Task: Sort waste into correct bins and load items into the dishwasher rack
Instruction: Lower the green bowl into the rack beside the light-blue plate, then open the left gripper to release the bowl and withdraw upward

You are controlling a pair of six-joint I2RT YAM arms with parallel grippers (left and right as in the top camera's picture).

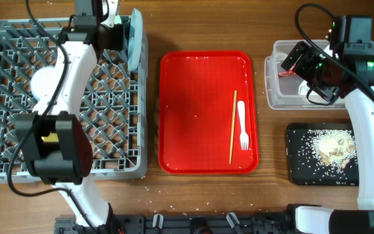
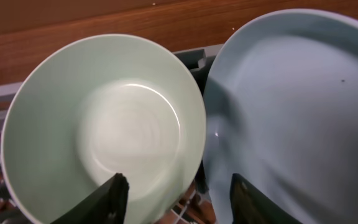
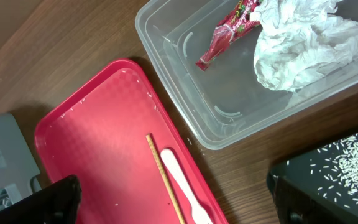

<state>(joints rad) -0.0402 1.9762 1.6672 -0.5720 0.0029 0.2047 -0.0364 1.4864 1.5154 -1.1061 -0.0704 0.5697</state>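
Observation:
In the left wrist view my left gripper (image 2: 179, 202) is open, its fingers apart over the light green bowl (image 2: 104, 118) and the pale blue plate (image 2: 291, 112). Both stand on edge at the far right corner of the grey dishwasher rack (image 1: 18, 162). A whitish bowl (image 1: 44, 84) sits in the rack. My right gripper (image 3: 179, 205) is open and empty, above the clear tub (image 3: 185, 106), which holds the red wrapper (image 3: 229, 31) and the white napkin (image 3: 297, 43). The chopstick (image 1: 233, 127) and the white fork (image 1: 242, 125) lie on the red tray (image 1: 193, 97). Rice lies on the black tray (image 1: 297, 172).
The red tray lies between the rack and the bins. Stray rice grains are scattered on the wooden table behind the rack. The left arm stretches across the rack from front to back. Cables hang near the right arm.

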